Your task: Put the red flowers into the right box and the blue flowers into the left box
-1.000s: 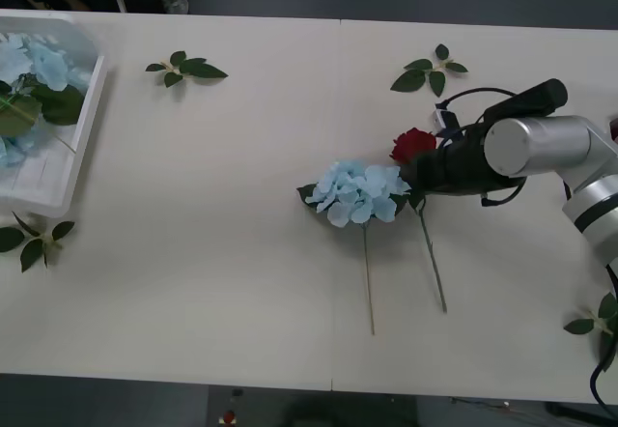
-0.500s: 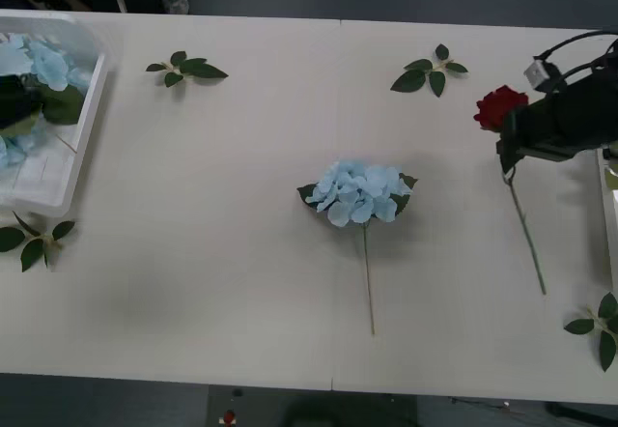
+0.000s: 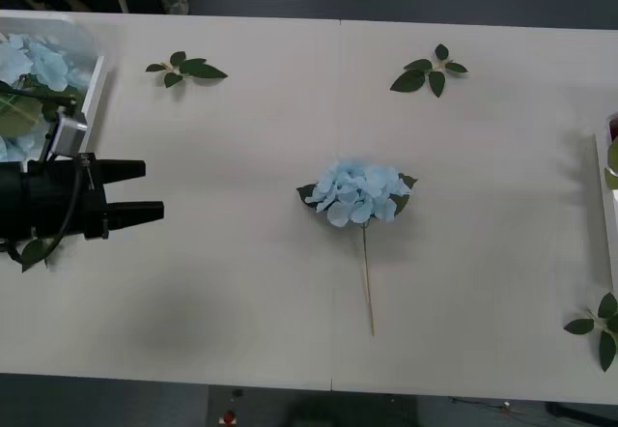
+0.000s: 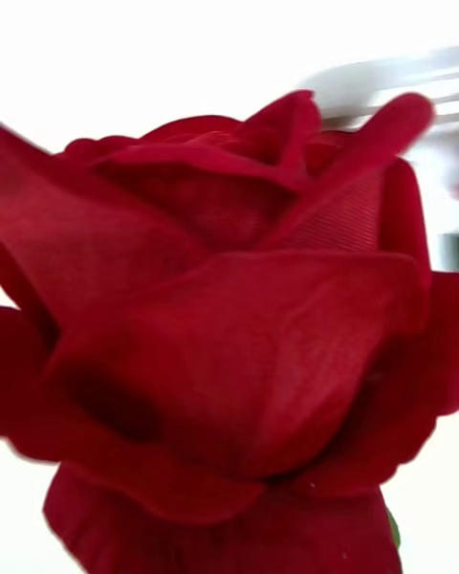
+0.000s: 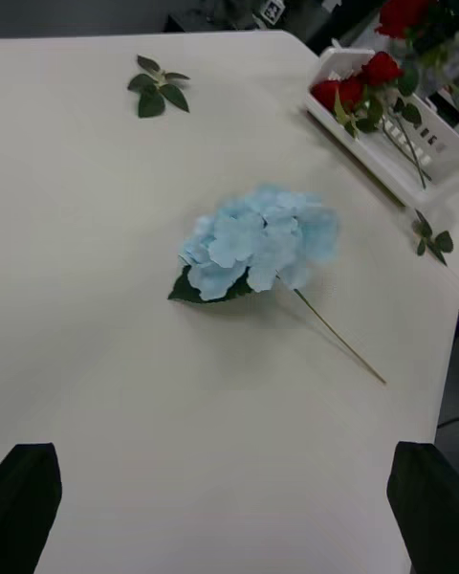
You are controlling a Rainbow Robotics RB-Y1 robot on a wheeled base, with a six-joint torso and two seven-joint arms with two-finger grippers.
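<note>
Front view: left gripper (image 3: pixel 153 191) sits over the table's left side, just right of the left box (image 3: pixel 85 123), black fingers pointing right toward mid-table, jaws spread wide w/ nothing between them. The left box holds several blue flowers (image 3: pixel 34 60) w/ green leaves. One more blue flower (image 3: pixel 359 192) lies flat at table centre — head toward the far side, thin stem running toward the near edge, well apart from the gripper. Loose leaf sprigs (image 3: pixel 185 68) lie on the far side, left and right of centre; others at the near-left and near-right. A white box rim (image 3: pixel 605 200) shows at the right edge.

Right wrist view: a red flower (image 4: pixel 229 344) head sits right up against the camera, petals cupped. The fingers are hidden — the right gripper's jaws are shut on the flower's stem.

Left wrist view: own fingertips (image 5: pixel 29 497) sit at both corners, wide apart, empty. Blue flower (image 5: pixel 260 249) lies ahead on the bare table (image 5: pixel 96 344). Beyond it the right box (image 5: pixel 421 158) holds red flowers (image 5: pixel 359 81); another red flower (image 5: pixel 404 10) hangs above that box.
</note>
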